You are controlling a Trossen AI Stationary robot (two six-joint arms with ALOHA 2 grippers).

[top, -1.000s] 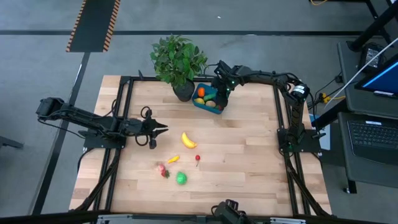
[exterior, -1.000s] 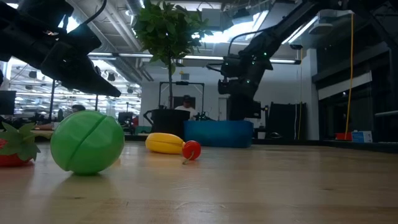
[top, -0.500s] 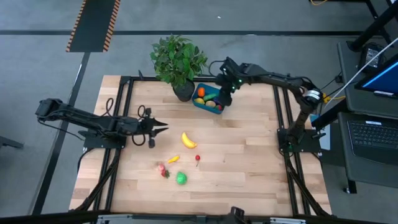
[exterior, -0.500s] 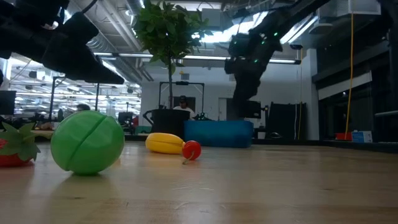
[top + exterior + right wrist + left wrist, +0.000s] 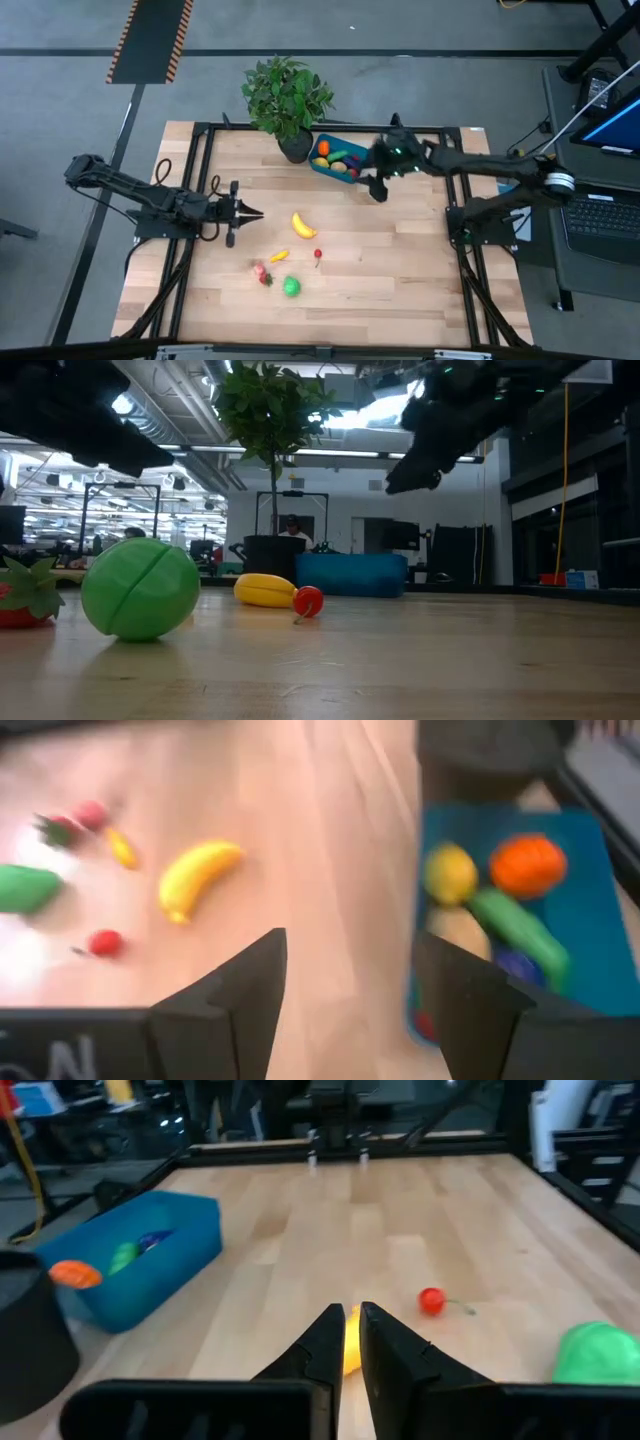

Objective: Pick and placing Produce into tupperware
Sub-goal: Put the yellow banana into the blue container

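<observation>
Lighting, as you see it: even and soft from above in the high view, with only faint shadows under the arms on the pale table [image 5: 400, 260]. In the low view you look into bright ceiling strip lights [image 5: 300, 452], so both arms read as black silhouettes, and the near green ball [image 5: 140, 588] is slightly soft. The right wrist view is heavily smeared: the banana [image 5: 198, 878] and the tupperware [image 5: 590, 930] lose their edges, with white glare on the wood. The left wrist view is mildly soft, with its fingers [image 5: 325, 1350] darkest.
</observation>
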